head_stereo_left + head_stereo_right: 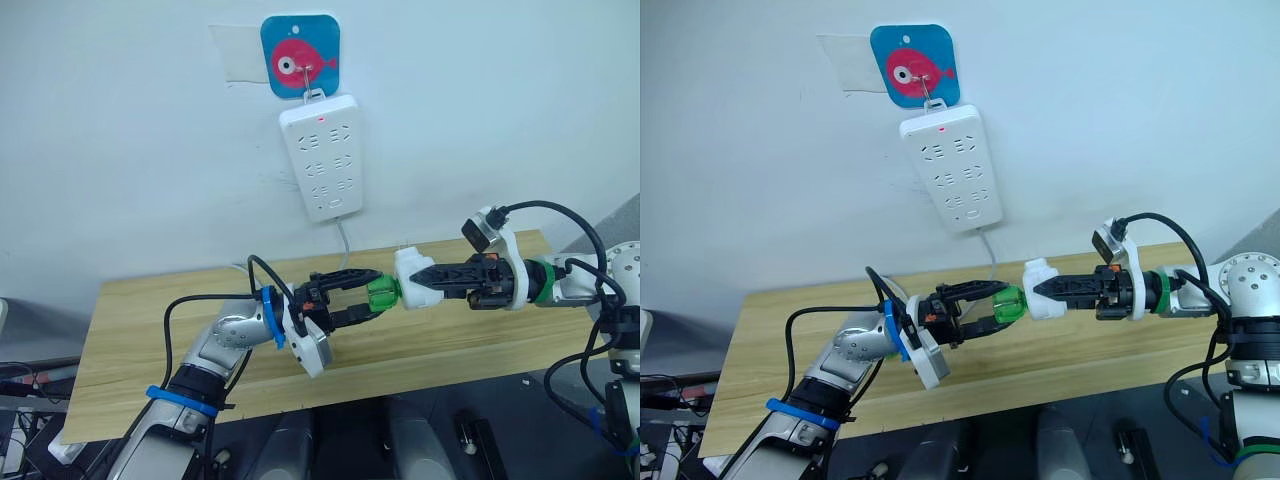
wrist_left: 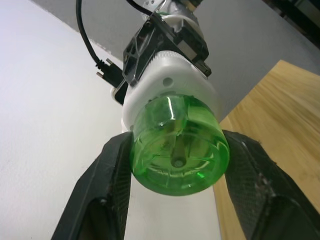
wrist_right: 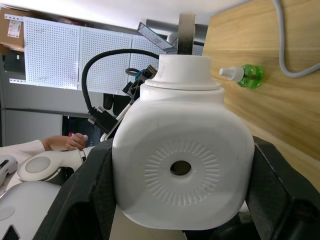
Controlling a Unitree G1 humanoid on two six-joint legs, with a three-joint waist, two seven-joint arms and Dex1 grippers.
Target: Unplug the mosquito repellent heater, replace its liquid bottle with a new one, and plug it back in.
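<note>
- The right hand (image 1: pixel 418 279) is clamped on the mosquito repellent heater (image 1: pixel 412 279), held in the air above the surface (image 1: pixel 140 330).
- The left hand (image 1: pixel 368 297) grips the green bottle (image 1: pixel 382 292) at the heater's end; a crooked pull or twist could slip it.
- Whether the bottle's thread is engaged is hidden inside the heater.
- A spare bottle (image 3: pixel 244 75) lies beyond the right hand.

We cannot see the neck of the green bottle (image 2: pixel 176 150), which is sunk inside the mosquito repellent heater (image 3: pixel 182 165); the heater's plug pins can be made out, and the person's hand (image 3: pixel 67 142) far behind is cut off by the picture's edge.
</note>
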